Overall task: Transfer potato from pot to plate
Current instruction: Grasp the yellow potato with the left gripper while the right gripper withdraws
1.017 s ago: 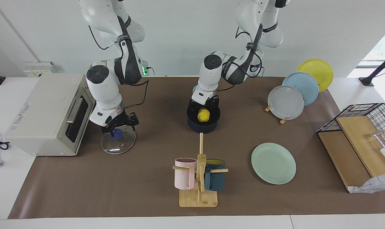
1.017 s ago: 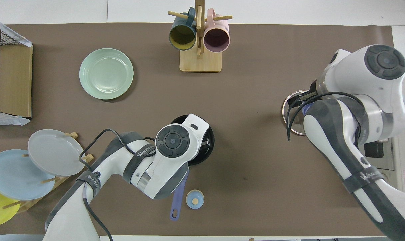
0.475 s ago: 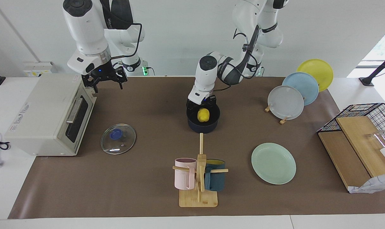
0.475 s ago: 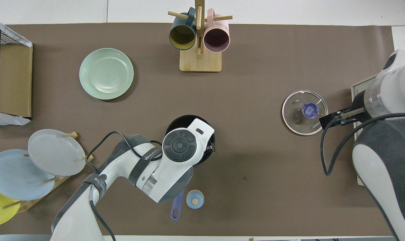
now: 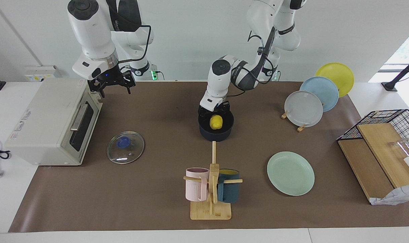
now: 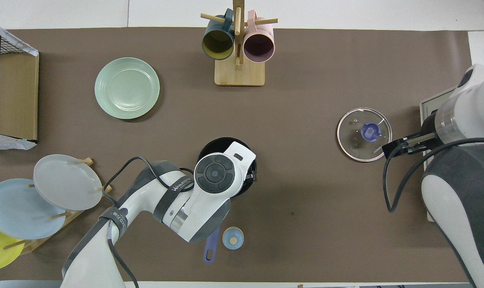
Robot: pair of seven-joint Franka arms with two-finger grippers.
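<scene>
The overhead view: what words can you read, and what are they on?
"WANJEED", then letters too blurred to read: on the grey band of the left arm.
A short word starting "KON", rest too small to read: on the glass lid.
Grey print, unreadable: on the toaster oven, seen in the facing view.
Nothing readable on the pot, the potato, the plate or the mugs.

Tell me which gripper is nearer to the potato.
Left. The left gripper hangs open at the pot rim just above the potato. The right gripper hangs open, high beside the toaster oven.
</scene>
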